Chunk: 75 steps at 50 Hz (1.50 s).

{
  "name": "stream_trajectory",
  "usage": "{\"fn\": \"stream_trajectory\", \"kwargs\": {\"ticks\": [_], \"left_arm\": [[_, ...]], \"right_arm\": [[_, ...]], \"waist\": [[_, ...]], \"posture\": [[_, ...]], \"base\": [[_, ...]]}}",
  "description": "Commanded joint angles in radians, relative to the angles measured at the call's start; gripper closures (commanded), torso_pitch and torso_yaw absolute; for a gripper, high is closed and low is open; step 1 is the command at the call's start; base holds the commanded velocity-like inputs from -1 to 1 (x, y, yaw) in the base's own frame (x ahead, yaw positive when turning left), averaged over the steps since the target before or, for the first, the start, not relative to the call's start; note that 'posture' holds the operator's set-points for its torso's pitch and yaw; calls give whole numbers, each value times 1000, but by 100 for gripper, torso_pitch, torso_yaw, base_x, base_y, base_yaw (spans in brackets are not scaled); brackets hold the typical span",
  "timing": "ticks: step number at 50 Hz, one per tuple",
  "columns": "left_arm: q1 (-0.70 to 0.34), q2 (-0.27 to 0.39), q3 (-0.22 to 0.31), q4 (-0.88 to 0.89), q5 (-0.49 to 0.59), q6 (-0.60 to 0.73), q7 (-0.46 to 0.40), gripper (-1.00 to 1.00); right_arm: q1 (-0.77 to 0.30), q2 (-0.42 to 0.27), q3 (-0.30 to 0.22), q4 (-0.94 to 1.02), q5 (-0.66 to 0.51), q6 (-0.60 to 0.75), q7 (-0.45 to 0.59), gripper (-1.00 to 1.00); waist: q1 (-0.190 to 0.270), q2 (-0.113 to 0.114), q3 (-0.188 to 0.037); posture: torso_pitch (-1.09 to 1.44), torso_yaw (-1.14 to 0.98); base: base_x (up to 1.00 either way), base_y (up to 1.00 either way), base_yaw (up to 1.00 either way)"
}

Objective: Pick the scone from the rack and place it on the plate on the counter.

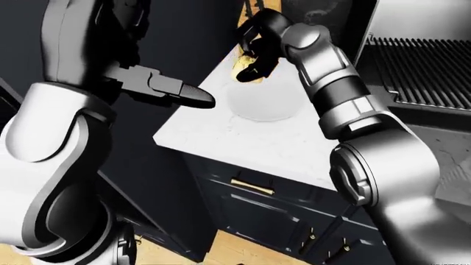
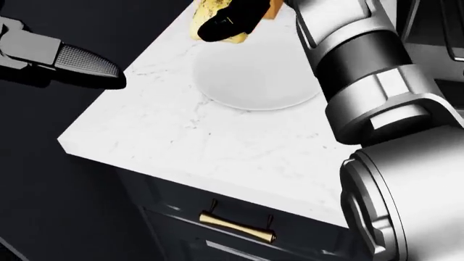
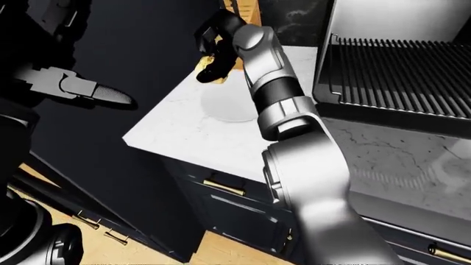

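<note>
The yellow scone (image 2: 205, 10) hangs above the top-left edge of the white plate (image 2: 257, 81), held in my black right hand (image 2: 230, 22), whose fingers close round it. The plate lies flat on the white marble counter (image 2: 217, 152). In the left-eye view the same right hand (image 1: 254, 52) reaches far out over the plate (image 1: 266, 104). My left hand (image 2: 76, 62) floats off the counter's left edge with straight fingers and holds nothing. The dark wire rack (image 3: 401, 66) shows at the right of the right-eye view.
A wooden block (image 3: 247, 11) stands on the counter just past the plate. Dark cabinets with a brass drawer handle (image 2: 235, 227) run under the counter's edge. A wooden floor (image 1: 236, 251) shows at the bottom of the left-eye view.
</note>
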Motion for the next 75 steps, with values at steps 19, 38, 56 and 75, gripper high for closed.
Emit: {"fn": "stream_trajectory", "kwargs": {"ticks": [19, 38, 56, 75], "left_arm": [[-42, -1, 0, 6, 54, -33, -21, -100], [-32, 6, 21, -25, 54, -6, -35, -100], [-55, 6, 13, -14, 61, 0, -38, -100], [-46, 11, 21, -31, 54, 9, -36, -100]], "right_arm": [[19, -39, -17, -61, -71, -29, -28, 100], [47, -41, -16, -30, -88, -36, -54, 100], [66, -55, -13, -21, -125, -26, -67, 69], [75, -54, -12, -20, -145, -22, -60, -100]], "waist": [[9, -7, -34], [12, -8, -34], [15, -9, -35], [15, -8, -36]], "posture": [[0, 64], [0, 64], [0, 64], [0, 64]], "base": [[0, 0, 0], [0, 0, 0], [0, 0, 0], [0, 0, 0]]}}
